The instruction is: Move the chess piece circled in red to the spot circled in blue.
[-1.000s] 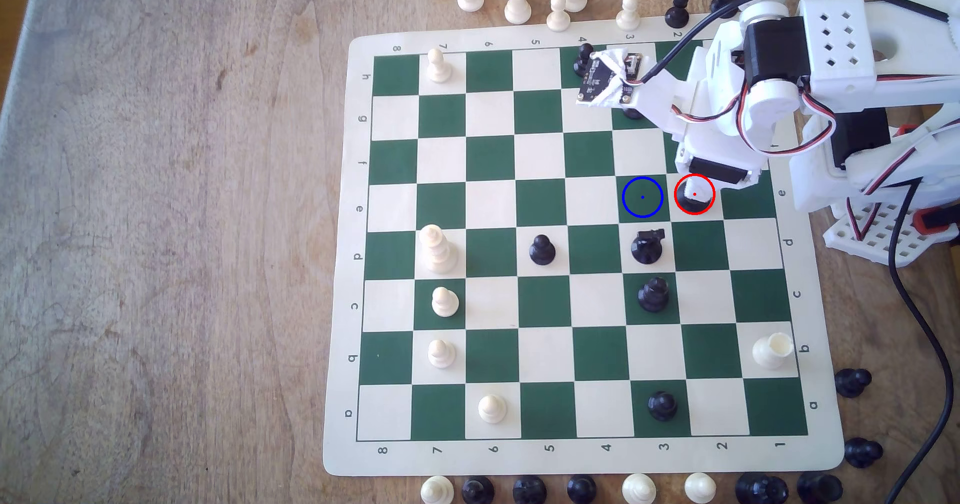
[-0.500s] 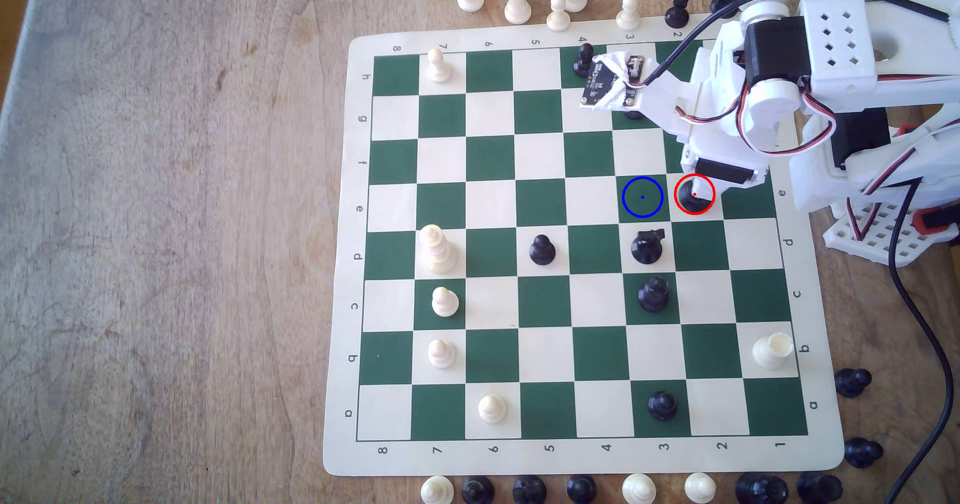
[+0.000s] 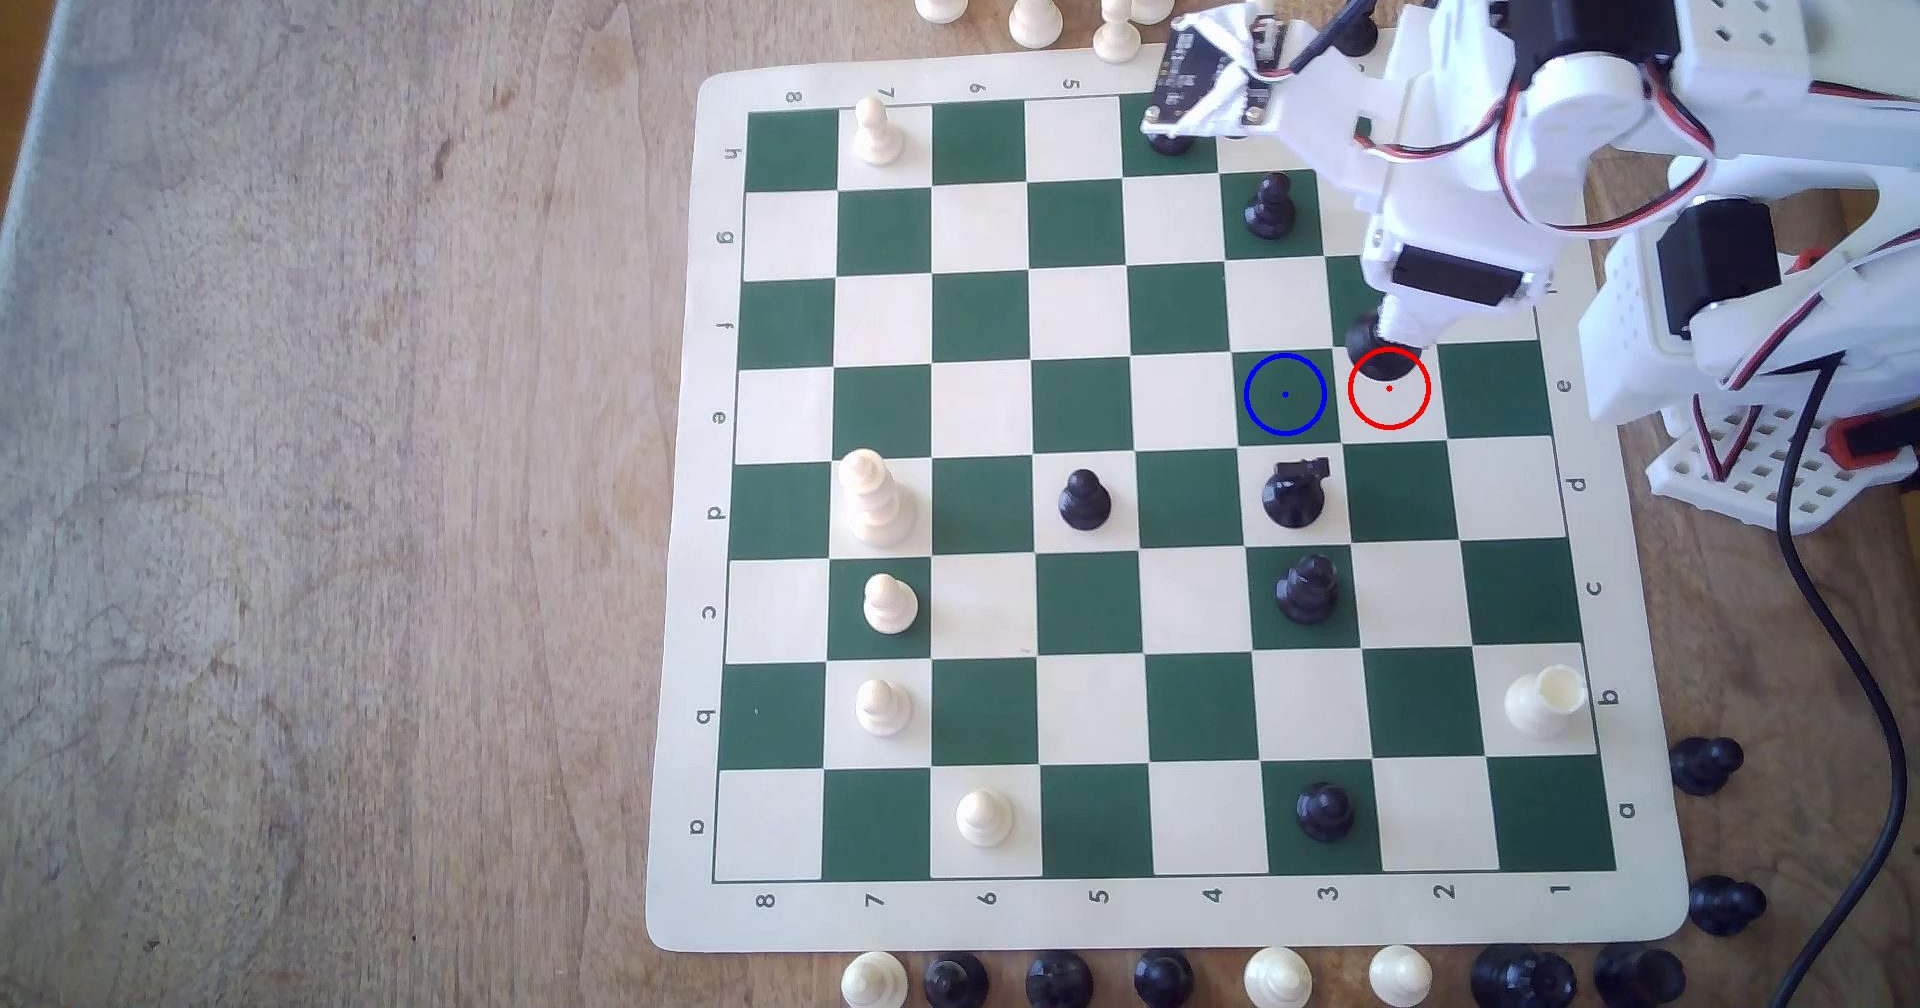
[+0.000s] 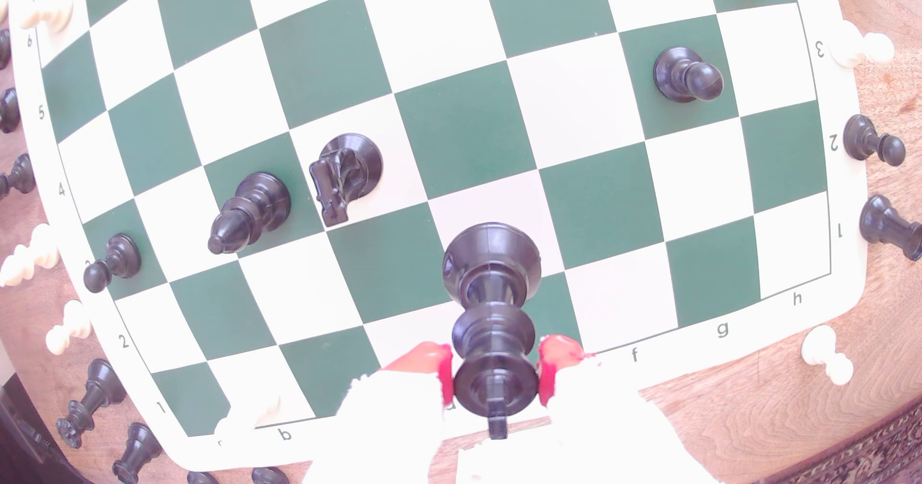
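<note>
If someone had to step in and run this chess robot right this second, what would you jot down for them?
End effector: shut on the black king, red pads on either side of its top.
King: lifted off the red-ringed cream square, hanging at that ring's far edge in the exterior view.
Blue-ringed green square: free, next to it toward the exterior view's left.
Done: grasp and lift.
Left: carry across one square, lower, release.
</note>
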{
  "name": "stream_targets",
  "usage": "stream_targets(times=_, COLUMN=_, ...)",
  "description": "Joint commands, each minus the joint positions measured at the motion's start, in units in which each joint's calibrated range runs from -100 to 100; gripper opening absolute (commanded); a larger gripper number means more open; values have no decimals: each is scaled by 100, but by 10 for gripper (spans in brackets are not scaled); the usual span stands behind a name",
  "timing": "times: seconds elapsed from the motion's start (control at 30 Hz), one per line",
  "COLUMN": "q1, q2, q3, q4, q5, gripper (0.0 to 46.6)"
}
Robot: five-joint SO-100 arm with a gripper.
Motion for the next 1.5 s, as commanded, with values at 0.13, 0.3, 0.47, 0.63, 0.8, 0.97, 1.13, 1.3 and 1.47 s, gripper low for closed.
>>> stream_targets(times=0.13, q1=7, q2=809, q3=-810, q4=-507, q5=0, gripper=24)
stream_targets(times=0.3, q1=15, q2=1064, q3=-602, q4=-949, q5=-20, gripper=24)
stream_targets(times=0.47, q1=30, q2=1132, q3=-130, q4=-1400, q5=-34, gripper=23)
stream_targets(times=0.63, q1=15, q2=1251, q3=115, q4=-1604, q5=-34, gripper=23)
stream_targets(times=0.8, q1=7, q2=1327, q3=369, q4=-1809, q5=-34, gripper=23)
stream_targets(times=0.97, q1=7, q2=1395, q3=468, q4=-1850, q5=-15, gripper=23)
stream_targets(times=1.13, q1=-1, q2=1404, q3=677, q4=-1981, q5=-10, gripper=23)
stream_targets(times=1.3, q1=-9, q2=1421, q3=722, q4=-2006, q5=-5, gripper=23)
stream_targets(times=1.47, q1=-56, q2=1429, q3=831, q4=-2088, q5=-24, gripper=23)
